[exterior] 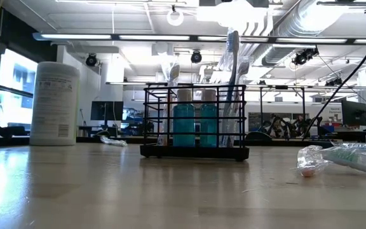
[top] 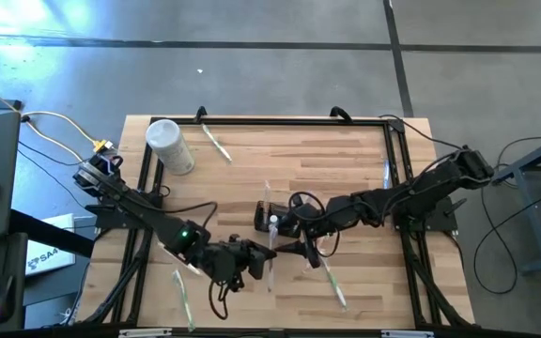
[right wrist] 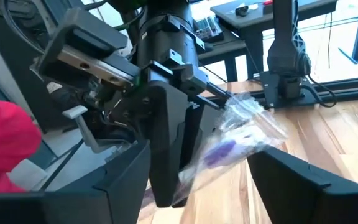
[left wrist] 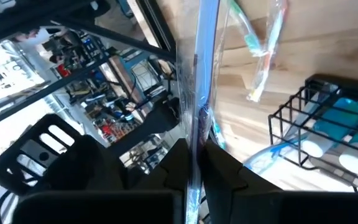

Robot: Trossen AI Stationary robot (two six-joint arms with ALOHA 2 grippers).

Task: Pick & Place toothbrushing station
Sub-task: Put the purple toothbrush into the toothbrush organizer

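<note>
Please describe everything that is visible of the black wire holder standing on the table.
The black wire holder is a small rectangular rack of thin dark metal bars on a flat base. It stands upright on the wooden table, near its middle. Inside stand two blue bottles with pale caps and several wrapped toothbrushes, which rise above the rim. In the low view no gripper touches it.

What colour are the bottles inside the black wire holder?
Blue-teal bottles with pale caps; the low view shows them best.

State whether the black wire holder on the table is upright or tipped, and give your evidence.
Upright: the toothbrushing station rests flat on its base on the table, with bottles and toothbrushes standing vertically inside.
</note>
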